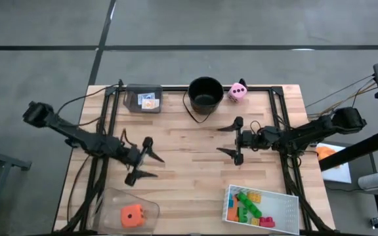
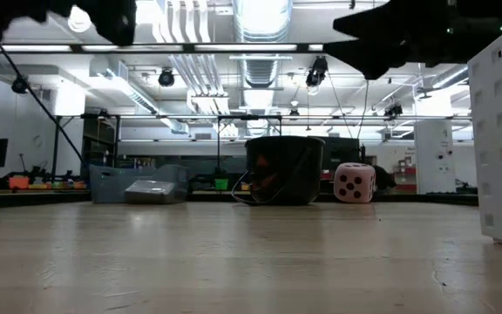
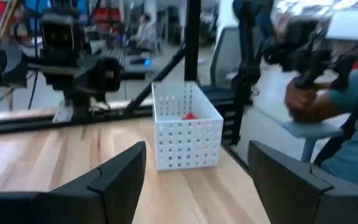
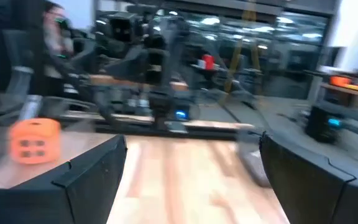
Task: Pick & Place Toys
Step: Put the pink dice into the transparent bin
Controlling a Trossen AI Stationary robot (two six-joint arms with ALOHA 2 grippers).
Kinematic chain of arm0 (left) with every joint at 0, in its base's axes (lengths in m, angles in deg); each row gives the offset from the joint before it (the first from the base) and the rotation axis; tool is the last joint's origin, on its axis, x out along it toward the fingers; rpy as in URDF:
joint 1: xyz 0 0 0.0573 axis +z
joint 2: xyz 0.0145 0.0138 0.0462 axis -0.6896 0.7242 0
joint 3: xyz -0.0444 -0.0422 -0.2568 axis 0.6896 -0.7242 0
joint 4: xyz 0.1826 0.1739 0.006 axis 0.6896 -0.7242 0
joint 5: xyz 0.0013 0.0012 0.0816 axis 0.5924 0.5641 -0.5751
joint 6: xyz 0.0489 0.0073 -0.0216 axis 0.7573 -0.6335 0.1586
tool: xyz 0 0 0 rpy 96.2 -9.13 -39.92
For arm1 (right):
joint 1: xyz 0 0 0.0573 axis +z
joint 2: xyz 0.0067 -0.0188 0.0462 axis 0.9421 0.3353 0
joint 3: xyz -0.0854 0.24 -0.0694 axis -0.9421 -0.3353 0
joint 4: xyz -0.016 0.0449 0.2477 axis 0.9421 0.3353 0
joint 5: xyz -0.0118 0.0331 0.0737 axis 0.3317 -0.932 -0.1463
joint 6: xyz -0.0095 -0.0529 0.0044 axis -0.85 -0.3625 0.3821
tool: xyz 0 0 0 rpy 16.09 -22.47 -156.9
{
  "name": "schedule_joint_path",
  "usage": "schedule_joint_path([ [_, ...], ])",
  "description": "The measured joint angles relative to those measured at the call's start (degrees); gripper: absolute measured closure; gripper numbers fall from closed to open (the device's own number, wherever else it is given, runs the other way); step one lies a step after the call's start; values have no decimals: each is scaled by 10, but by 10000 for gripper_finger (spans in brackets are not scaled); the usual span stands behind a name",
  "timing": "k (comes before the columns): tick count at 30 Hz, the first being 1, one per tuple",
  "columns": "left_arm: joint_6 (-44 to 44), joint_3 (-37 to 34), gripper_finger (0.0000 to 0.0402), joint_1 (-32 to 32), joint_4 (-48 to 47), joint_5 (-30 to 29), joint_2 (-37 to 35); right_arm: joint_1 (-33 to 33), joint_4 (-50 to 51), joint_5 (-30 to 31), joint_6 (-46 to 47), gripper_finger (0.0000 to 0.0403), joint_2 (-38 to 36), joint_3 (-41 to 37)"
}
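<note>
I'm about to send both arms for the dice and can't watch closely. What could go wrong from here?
1. The pink die sits just beside the black bucket near the table's far edge; a sideways approach by the open right gripper might snag the bucket's wire handle.
2. The orange die lies in a clear tray at the near edge; the open left gripper could push the tray off.

Wood table point(image 1: 189, 151): bucket point(image 1: 205, 95), pink die point(image 1: 237, 92), 3 trays point(image 1: 282, 210)
</note>
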Motion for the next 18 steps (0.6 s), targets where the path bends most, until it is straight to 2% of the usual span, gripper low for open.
schedule_joint_path([
  [2, -5, -36, 123, 61, 49, 56, -6, -3, 17, 31, -2, 42, -13, -3],
  [5, -25, -75, 123, 157, 81, 96, -10, -12, 103, 89, -4, 42, -50, 3],
  [10, -46, -115, 123, 285, 88, 138, -19, -52, 403, 190, 32, 42, -114, 86],
  [12, -44, -124, 123, 314, 96, 139, -20, -77, 521, 212, 58, 42, -126, 127],
  [15, -42, -132, 123, 339, 104, 144, -24, -123, 664, 214, 89, 42, -120, 198],
  [18, -40, -136, 123, 344, 107, 134, -25, -175, 764, 215, 98, 42, -90, 259],
])
